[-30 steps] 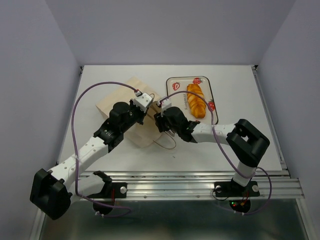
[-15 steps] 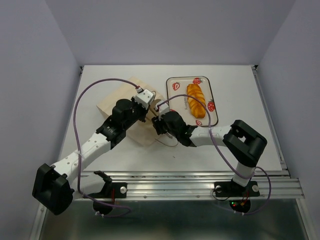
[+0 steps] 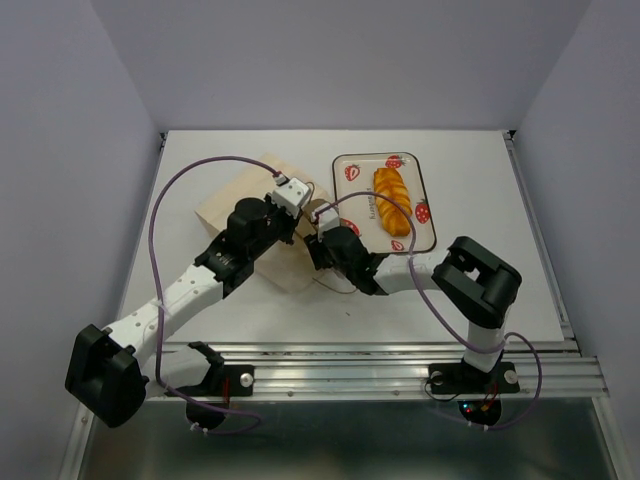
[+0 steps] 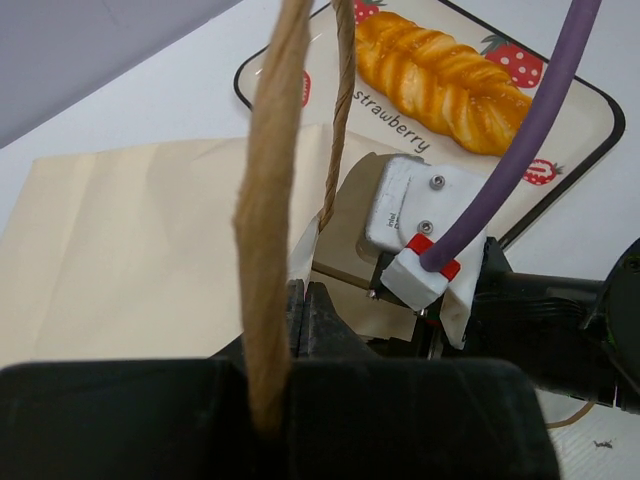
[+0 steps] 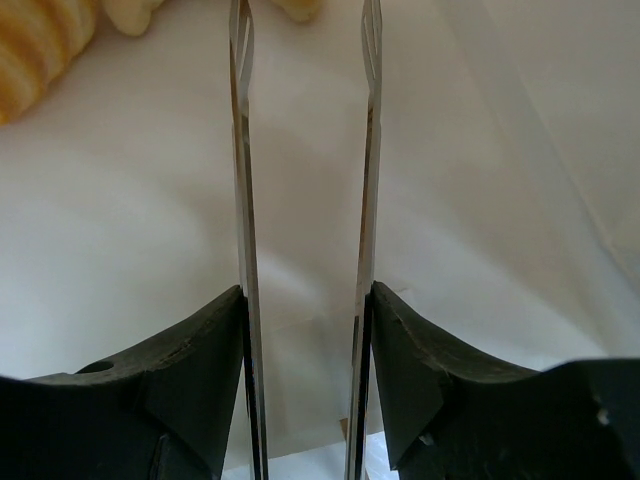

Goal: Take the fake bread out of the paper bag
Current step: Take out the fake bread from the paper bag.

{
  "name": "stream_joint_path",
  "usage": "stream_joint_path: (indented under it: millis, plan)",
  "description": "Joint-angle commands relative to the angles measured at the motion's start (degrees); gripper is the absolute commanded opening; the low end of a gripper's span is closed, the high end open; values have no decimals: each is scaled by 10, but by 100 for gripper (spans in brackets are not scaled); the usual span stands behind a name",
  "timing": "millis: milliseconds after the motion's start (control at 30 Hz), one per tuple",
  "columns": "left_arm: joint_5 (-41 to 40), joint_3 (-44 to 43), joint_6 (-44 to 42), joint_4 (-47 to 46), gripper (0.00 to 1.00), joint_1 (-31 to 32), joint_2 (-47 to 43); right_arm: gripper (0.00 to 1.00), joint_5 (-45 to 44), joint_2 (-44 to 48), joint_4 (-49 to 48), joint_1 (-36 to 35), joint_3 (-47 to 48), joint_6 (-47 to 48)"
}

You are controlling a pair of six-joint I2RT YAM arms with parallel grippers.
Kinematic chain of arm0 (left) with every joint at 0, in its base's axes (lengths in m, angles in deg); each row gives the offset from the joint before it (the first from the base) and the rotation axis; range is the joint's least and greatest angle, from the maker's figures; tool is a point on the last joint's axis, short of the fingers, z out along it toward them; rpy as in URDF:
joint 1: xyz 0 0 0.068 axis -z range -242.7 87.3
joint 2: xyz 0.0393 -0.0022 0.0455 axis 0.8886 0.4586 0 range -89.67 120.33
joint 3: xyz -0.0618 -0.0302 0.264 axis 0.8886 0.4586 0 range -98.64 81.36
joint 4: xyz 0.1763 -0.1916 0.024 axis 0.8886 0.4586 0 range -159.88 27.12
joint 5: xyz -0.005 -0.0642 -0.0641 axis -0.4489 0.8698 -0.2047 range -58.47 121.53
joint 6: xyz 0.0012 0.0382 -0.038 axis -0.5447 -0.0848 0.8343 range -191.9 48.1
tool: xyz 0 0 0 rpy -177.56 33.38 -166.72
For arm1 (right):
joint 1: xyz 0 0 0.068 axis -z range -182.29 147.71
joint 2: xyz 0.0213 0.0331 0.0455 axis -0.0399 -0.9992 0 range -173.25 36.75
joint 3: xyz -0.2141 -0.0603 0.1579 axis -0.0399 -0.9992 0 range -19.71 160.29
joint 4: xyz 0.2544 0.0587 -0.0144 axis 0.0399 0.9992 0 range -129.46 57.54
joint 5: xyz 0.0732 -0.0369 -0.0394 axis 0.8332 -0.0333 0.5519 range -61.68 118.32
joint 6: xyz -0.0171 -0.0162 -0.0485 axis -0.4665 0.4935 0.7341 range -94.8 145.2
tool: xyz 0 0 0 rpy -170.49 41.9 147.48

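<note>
The paper bag (image 3: 238,202) lies flat on the table, mouth toward the tray. My left gripper (image 3: 297,214) is shut at the bag's mouth, with a tan strip of the bag's handle (image 4: 268,220) running up from the jaws (image 4: 300,312). My right gripper (image 3: 318,240) is open and reaches into the mouth. In the right wrist view its fingers (image 5: 306,25) stand apart inside the bag (image 5: 480,150). A golden ridged pastry (image 5: 35,45) lies ahead to the left, pale pastry ends (image 5: 135,14) just beyond. The long loaf (image 3: 392,201) rests on the tray.
The strawberry-print white tray (image 3: 349,172) stands right of the bag, and shows in the left wrist view (image 4: 575,110) with the loaf (image 4: 450,75). Purple cables (image 3: 165,215) arc over both arms. The right wrist body (image 4: 545,310) sits close in front of my left gripper.
My right arm has pushed down, moving its gripper deeper into the bag's mouth. My left gripper has barely moved, still holding the bag.
</note>
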Motion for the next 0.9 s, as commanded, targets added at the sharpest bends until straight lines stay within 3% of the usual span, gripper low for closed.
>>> stream_joint_path:
  millis: [0, 533, 867]
  plan:
    - [3, -21, 4, -19, 0, 8, -16, 56, -2, -7, -55, -4, 13, -4]
    - [10, -9, -11, -31, 0, 26, -19, 54, 0, -47, -52, -4, 50, 0]
    - [-9, -7, -12, -32, 0, 26, -24, 22, -33, -32, -40, -4, 44, -13]
